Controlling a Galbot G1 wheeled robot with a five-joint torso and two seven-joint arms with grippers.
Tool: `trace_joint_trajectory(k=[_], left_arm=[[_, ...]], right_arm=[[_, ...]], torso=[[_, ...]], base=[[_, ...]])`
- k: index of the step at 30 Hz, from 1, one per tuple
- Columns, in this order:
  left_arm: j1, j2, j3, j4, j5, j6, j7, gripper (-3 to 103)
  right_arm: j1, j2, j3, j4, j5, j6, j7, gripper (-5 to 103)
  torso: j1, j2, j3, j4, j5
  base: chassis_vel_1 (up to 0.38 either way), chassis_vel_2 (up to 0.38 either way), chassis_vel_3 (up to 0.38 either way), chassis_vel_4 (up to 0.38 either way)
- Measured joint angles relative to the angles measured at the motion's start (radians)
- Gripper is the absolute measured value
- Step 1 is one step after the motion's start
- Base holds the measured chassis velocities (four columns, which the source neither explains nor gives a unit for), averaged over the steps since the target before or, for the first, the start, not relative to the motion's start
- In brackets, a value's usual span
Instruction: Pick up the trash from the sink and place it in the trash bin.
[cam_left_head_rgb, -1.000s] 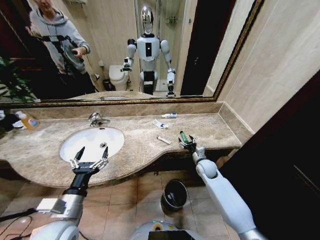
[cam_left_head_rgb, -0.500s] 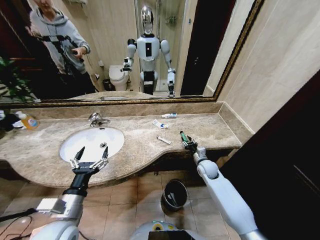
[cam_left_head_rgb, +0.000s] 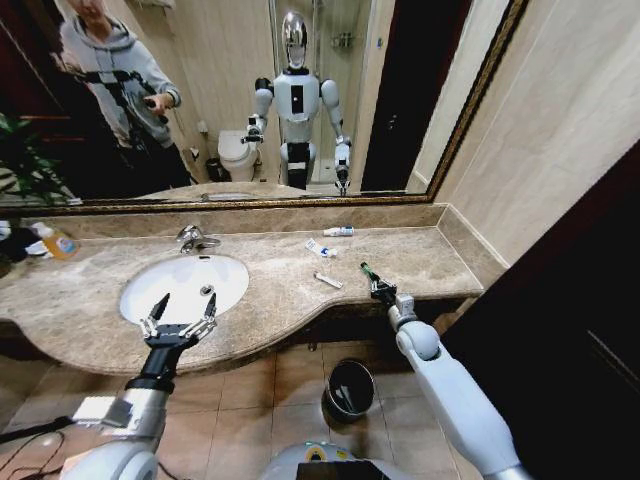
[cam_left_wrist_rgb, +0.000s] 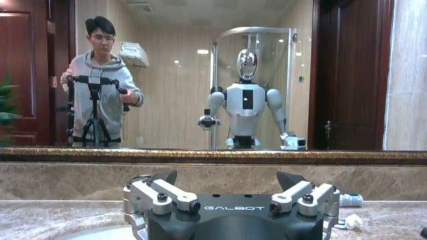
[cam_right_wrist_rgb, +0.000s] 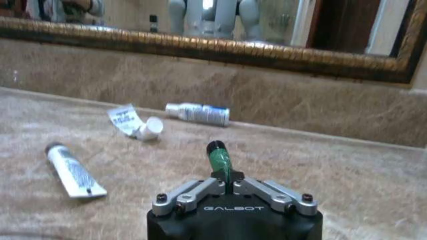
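**Right gripper holds the one green tube above the counter**

There is one green tube (cam_right_wrist_rgb: 218, 159), and the fingers of the right gripper (cam_left_head_rgb: 383, 291) are clamped together on its lower end. It is held over the front right part of the marble counter (cam_left_head_rgb: 420, 255), near the edge. Its long axis goes from the gripper toward the mirror (cam_left_head_rgb: 230, 90), with the dark tip pointing away from the robot and a little upward.

Three small white tubes lie on the counter between the sink (cam_left_head_rgb: 184, 287) and the right end. One tube (cam_right_wrist_rgb: 72, 170) is nearest the front; a second tube with a round cap (cam_right_wrist_rgb: 135, 123) is behind it; the third (cam_right_wrist_rgb: 198, 113) lies along the back wall.

One black bin (cam_left_head_rgb: 349, 388) stands on the floor under the counter edge.

The left gripper (cam_left_head_rgb: 178, 324) hovers at the front of the sink, its fingers spread wide apart, holding nothing.
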Motion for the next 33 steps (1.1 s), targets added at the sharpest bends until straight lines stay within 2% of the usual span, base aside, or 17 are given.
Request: trace_joint_trajectory(k=[5,11,13,15,17,18,19,20,21,24,26,28,32,33], left_arm=[[0.0,0.0,0.0,0.0,0.0,0.0,0.0,100],[0.0,0.0,0.0,0.0,0.0,0.0,0.0,100],[0.0,0.0,0.0,0.0,0.0,0.0,0.0,100],[0.0,0.0,0.0,0.0,0.0,0.0,0.0,100],[0.0,0.0,0.0,0.0,0.0,0.0,0.0,100],[0.0,0.0,0.0,0.0,0.0,0.0,0.0,100],[0.0,0.0,0.0,0.0,0.0,0.0,0.0,100],[0.0,0.0,0.0,0.0,0.0,0.0,0.0,100],[0.0,0.0,0.0,0.0,0.0,0.0,0.0,100],[0.0,0.0,0.0,0.0,0.0,0.0,0.0,100],[0.0,0.0,0.0,0.0,0.0,0.0,0.0,100],[0.0,0.0,0.0,0.0,0.0,0.0,0.0,100],[0.0,0.0,0.0,0.0,0.0,0.0,0.0,100],[0.0,0.0,0.0,0.0,0.0,0.0,0.0,100]], right_arm=[[-0.031,-0.018,0.029,0.06,0.012,0.006,0.001,2],[-0.172,-0.07,0.103,0.242,0.079,0.017,0.005,1],[-0.299,-0.083,0.155,0.318,0.132,0.055,0.005,1],[-0.336,-0.083,0.169,0.331,0.138,0.076,0.004,1],[-0.488,-0.068,0.203,0.367,0.131,0.175,0.004,1],[-0.488,-0.068,0.203,0.367,0.131,0.175,0.004,1],[-0.522,-0.061,0.205,0.368,0.122,0.199,0.004,1],[-0.602,-0.026,0.206,0.358,0.078,0.268,0.005,1],[-0.64,-0.004,0.203,0.338,0.044,0.296,0.005,1],[-0.689,0.023,0.183,0.295,-0.001,0.329,0.004,1],[-0.713,0.054,0.135,0.205,-0.046,0.332,-0.006,1],[-0.711,0.059,0.126,0.185,-0.054,0.329,-0.01,1],[-0.61,0.098,0.069,0.003,-0.138,0.274,-0.035,1],[-0.61,0.098,0.069,0.003,-0.138,0.274,-0.035,1]], torso=[[0.0,0.0,0.0,-0.0001,0.0001],[0.0,0.0,0.0,-0.0003,-0.0001],[0.0,0.0,0.0,0.0001,-0.0002],[0.0,0.0,0.0,0.0,0.0],[0.0,0.0,0.0,-0.0003,0.0002],[0.0,0.0,0.0,-0.0003,0.0002],[0.0,0.0,0.0,-0.0003,0.0],[0.0,0.0,0.0,-0.0001,-0.0001],[0.0,0.0,0.0,-0.0001,-0.0002],[0.0,0.0,0.0,-0.0004,-0.0002],[0.0,0.0,0.0,-0.0003,-0.0002],[0.0,0.0,0.0,-0.0003,-0.0001],[0.0,0.0,0.0,0.0001,0.0],[0.0,0.0,0.0,0.0001,0.0]], base=[[0.0,0.0,0.0,0.0],[0.0,0.0,0.0,0.0],[0.0,0.0,0.0,0.0],[0.0,0.0,0.0,0.0],[0.0,0.0,0.0,0.0],[0.0,0.0,0.0,0.0],[0.0,0.0,0.0,0.0],[0.0,0.0,0.0,0.0],[0.0,0.0,0.0,0.0],[0.0,0.0,0.0,0.0],[0.0,0.0,0.0,0.0],[0.0,0.0,0.0,0.0],[0.0,0.0,0.0,0.0],[0.0,0.0,0.0,0.0]])
